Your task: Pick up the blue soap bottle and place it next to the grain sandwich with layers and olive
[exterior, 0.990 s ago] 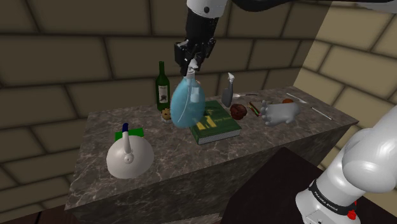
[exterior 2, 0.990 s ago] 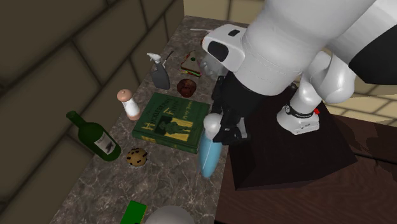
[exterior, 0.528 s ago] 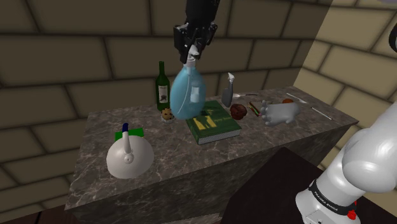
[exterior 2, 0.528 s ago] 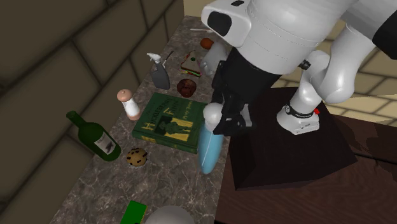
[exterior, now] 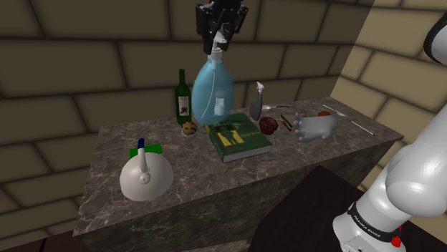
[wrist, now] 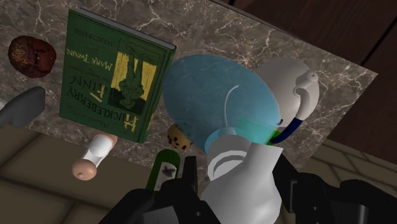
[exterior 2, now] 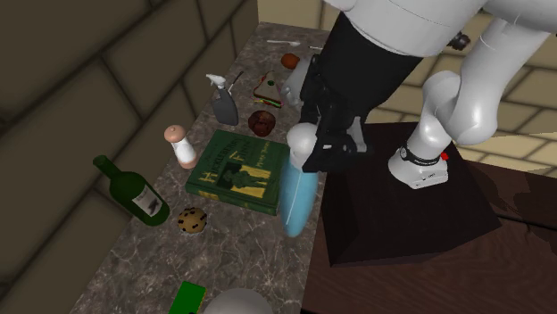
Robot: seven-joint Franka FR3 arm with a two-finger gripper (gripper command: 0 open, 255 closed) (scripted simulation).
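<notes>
The translucent blue soap bottle [exterior: 211, 93] with a white neck hangs in the air above the marble counter [exterior: 193, 187], over the far end of a green book [exterior: 241, 140]. My gripper [exterior: 217, 44] is shut on the bottle's white top, and the body dangles below it. From the second exterior view the bottle [exterior 2: 297, 201] hangs under the gripper [exterior 2: 311, 150], near the counter's front edge. In the wrist view the fingers clasp the white cap of the bottle [wrist: 213, 102]; the gripper [wrist: 245, 191] sits behind it. The layered sandwich [exterior: 288, 122] [exterior 2: 266, 89] lies on the counter beyond a brown round thing [exterior: 268, 126].
On the counter stand a green wine bottle [exterior: 183, 99], a muffin [exterior: 189, 129], a white kettle [exterior: 145, 176], a grey spray bottle [exterior: 256, 100], a grey-white animal figure and a shaker [exterior 2: 182, 145]. A brick wall runs behind. The stand is at the shoulder view's lower right.
The gripper has risen with the blue bottle, which now hangs higher above the counter and the book. Nothing on the counter has moved.
</notes>
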